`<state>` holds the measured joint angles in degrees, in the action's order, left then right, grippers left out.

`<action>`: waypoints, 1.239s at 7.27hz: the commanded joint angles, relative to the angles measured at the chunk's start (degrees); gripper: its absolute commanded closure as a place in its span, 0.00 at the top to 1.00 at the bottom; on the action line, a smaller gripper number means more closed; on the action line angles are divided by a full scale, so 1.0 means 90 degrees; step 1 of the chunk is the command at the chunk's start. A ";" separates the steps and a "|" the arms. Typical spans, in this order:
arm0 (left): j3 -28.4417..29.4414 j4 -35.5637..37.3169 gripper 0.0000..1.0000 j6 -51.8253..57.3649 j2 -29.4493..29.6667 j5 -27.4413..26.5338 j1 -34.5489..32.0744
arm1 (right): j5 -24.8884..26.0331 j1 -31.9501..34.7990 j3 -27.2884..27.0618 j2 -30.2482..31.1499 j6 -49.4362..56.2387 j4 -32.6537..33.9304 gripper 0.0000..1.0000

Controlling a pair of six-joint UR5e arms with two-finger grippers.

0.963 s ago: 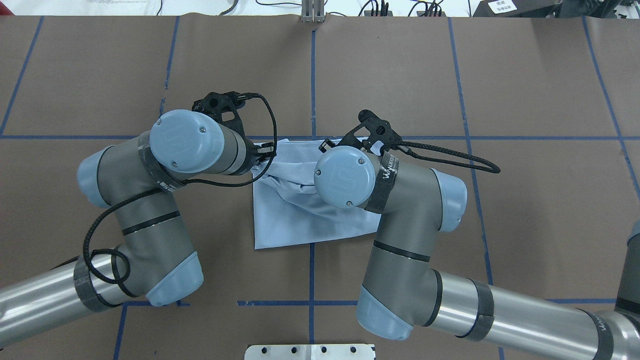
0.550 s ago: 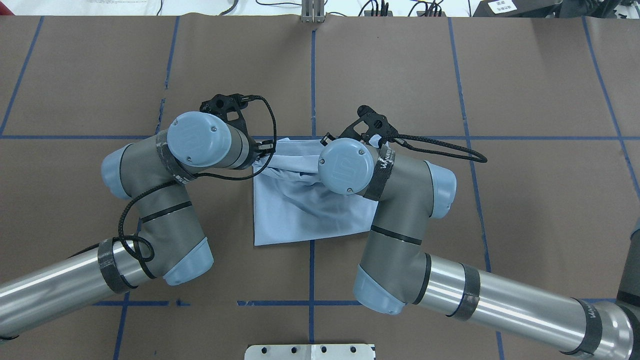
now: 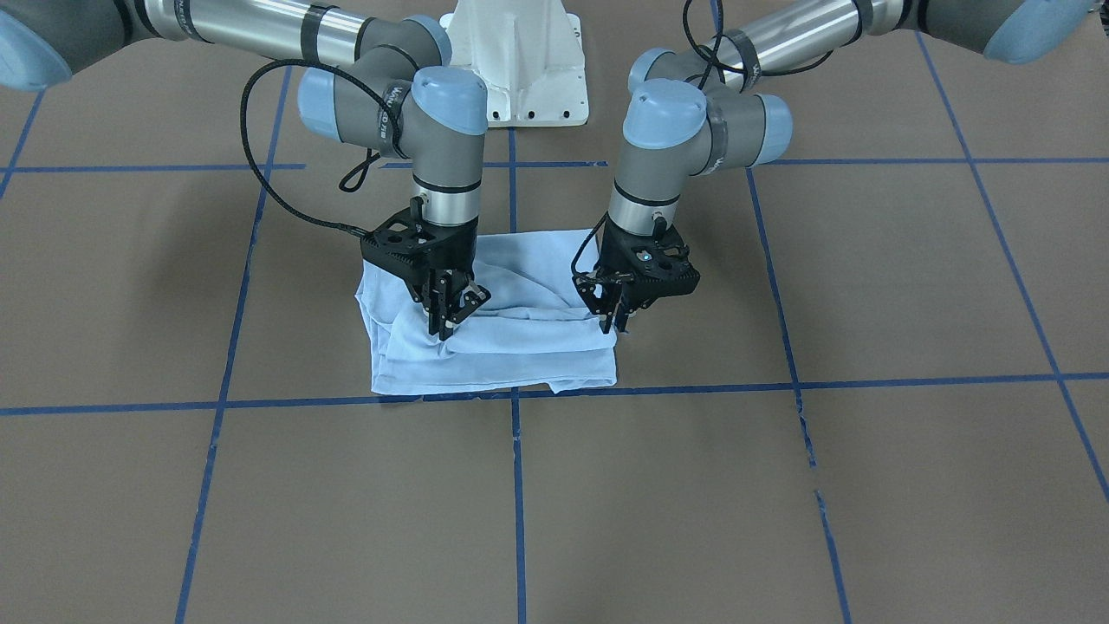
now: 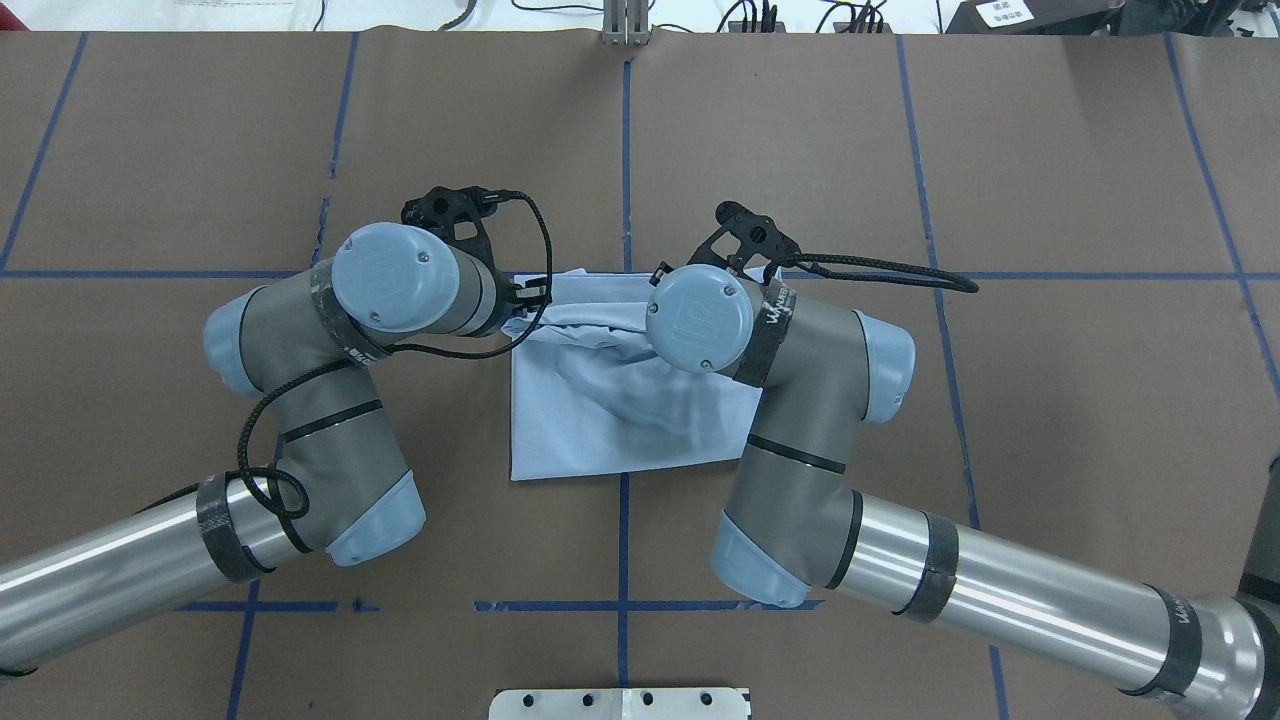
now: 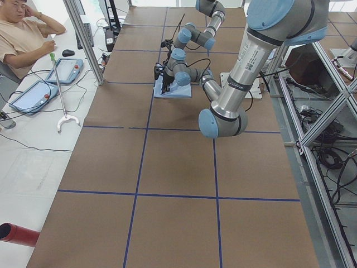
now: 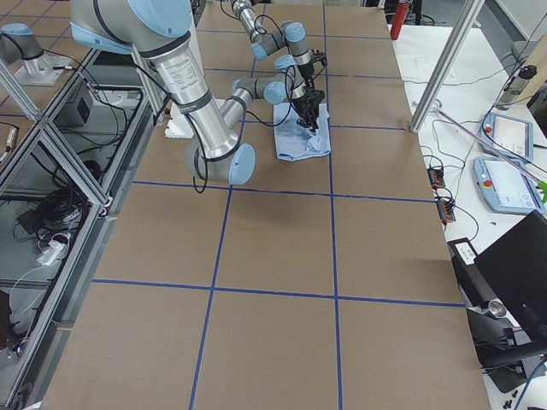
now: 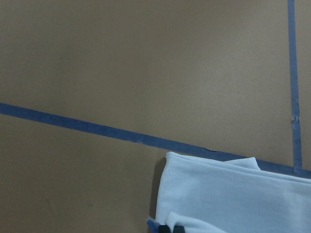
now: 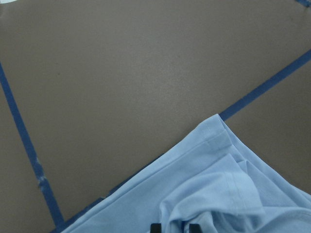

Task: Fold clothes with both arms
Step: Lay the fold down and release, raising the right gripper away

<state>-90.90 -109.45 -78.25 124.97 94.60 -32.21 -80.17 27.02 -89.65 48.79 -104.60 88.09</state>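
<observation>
**Operator:** What do your jaws have?

**Me:** My right gripper (image 3: 444, 319) is just opening at a raised fold of the light blue T-shirt (image 3: 511, 355). My left gripper (image 3: 617, 319) is just opening at the cloth's edge. In the facing view they sit at the bundle's 9 and 3 o'clock.

**Operator:** Does the overhead camera agree?

**Me:** It can't say. There my wrist joints (image 4: 398, 278) cover both pairs of fingers. It shows only the flat hem at 6 o'clock and creases running up beneath me. My right wrist camera shows two dark fingertips (image 8: 155, 228) with a ridge of cloth between them. The left one catches only dark tips at its bottom edge, against the cloth.

**Operator:** And the shirt?

**Me:** It is folded to a rough rectangle in the middle of the table (image 4: 1100, 450). Its 12 o'clock edge in the overhead view lies along a blue tape line (image 4: 900, 275). The side views show it too small to judge.
</observation>
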 commanded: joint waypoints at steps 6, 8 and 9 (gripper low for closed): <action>-0.0270 -0.0086 1.00 0.0735 -0.0067 0.0700 -0.0415 | -0.0097 -0.0551 -0.0177 0.0253 0.3584 -0.0022 1.00; -0.0310 -0.0086 1.00 0.0725 -0.0077 0.0700 -0.0415 | -0.0096 -0.0337 0.0077 0.0195 0.3907 -0.0032 1.00; -0.0319 -0.0086 1.00 0.0716 -0.0077 0.0700 -0.0415 | -0.0106 -0.0191 0.0243 0.0156 0.4014 -0.0042 1.00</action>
<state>-93.66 -110.21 -71.72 124.31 100.90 -35.94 -81.08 23.89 -89.34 50.63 -69.81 87.82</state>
